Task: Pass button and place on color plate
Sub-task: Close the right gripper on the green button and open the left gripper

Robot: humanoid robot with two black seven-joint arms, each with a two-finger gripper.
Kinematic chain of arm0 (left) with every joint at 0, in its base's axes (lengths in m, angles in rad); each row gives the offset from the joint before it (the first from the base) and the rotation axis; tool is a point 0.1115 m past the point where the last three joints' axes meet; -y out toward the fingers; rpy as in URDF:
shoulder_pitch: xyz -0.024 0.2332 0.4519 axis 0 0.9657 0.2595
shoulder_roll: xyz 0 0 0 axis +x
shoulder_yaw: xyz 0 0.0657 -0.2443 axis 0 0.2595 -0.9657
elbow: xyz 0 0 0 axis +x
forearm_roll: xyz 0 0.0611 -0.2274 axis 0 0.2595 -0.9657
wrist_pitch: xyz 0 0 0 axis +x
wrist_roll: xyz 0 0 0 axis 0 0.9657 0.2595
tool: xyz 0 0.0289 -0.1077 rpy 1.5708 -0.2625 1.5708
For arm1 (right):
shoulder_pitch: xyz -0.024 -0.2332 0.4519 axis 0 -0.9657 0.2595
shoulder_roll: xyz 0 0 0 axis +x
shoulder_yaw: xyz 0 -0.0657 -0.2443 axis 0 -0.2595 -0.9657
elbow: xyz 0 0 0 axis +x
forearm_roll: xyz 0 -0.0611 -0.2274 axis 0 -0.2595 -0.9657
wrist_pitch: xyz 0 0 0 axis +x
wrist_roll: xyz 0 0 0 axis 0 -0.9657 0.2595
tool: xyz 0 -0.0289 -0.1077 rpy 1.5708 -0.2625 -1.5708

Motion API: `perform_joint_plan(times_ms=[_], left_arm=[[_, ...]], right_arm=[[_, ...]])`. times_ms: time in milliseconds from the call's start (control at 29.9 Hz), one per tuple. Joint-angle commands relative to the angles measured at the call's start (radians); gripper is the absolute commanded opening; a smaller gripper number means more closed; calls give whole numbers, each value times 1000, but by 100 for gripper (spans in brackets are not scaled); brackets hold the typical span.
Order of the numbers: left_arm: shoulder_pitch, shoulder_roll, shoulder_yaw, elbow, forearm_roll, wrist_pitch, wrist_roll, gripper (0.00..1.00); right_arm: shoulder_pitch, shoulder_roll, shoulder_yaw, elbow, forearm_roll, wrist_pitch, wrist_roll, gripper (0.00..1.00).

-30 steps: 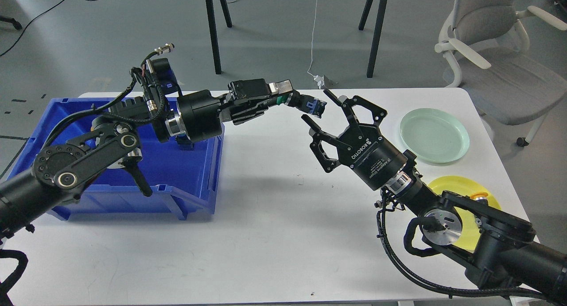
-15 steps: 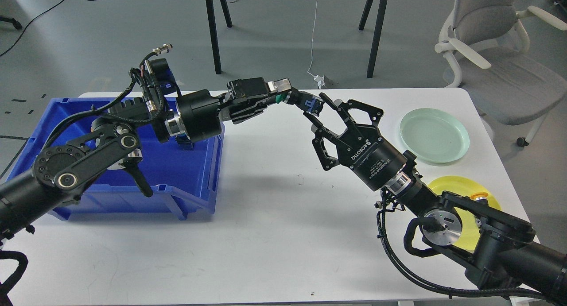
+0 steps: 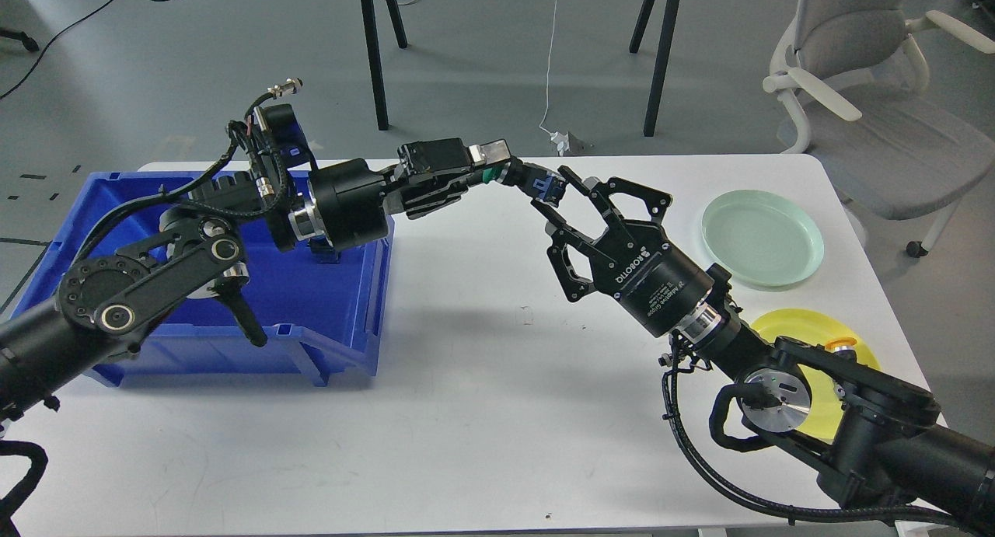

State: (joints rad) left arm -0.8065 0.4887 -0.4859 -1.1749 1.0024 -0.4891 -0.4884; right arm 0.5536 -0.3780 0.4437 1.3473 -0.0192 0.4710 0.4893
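Observation:
A push button (image 3: 527,177) with a green collar, black body and blue end block hangs in the air over the white table (image 3: 466,413), between my two grippers. My left gripper (image 3: 493,170) comes in from the left and is shut on the green-collar end. My right gripper (image 3: 550,189) comes up from the lower right and its two fingers are closed around the blue end. A pale green plate (image 3: 762,238) lies at the right of the table. A yellow plate (image 3: 808,327) lies nearer me, partly hidden by my right arm.
A blue bin (image 3: 342,304) stands at the left under my left arm. A small orange thing (image 3: 840,343) lies on the yellow plate. A grey office chair (image 3: 863,94) and black stand legs (image 3: 373,55) are beyond the table's far edge.
My right gripper stayed in place and closed its partly open fingers around the blue end. My left gripper stayed put, holding the button.

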Motion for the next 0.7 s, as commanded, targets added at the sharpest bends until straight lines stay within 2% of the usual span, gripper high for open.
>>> perform_joint_plan(times_ms=[0, 669], left_arm=[[0, -1, 0, 0, -1, 0, 0, 29], [0, -1, -6, 0, -1, 0, 0, 48]], right_arm=[[-1, 1, 0, 1, -4, -5, -1, 24], [-4, -1, -2, 4, -13, -12, -1, 22]])
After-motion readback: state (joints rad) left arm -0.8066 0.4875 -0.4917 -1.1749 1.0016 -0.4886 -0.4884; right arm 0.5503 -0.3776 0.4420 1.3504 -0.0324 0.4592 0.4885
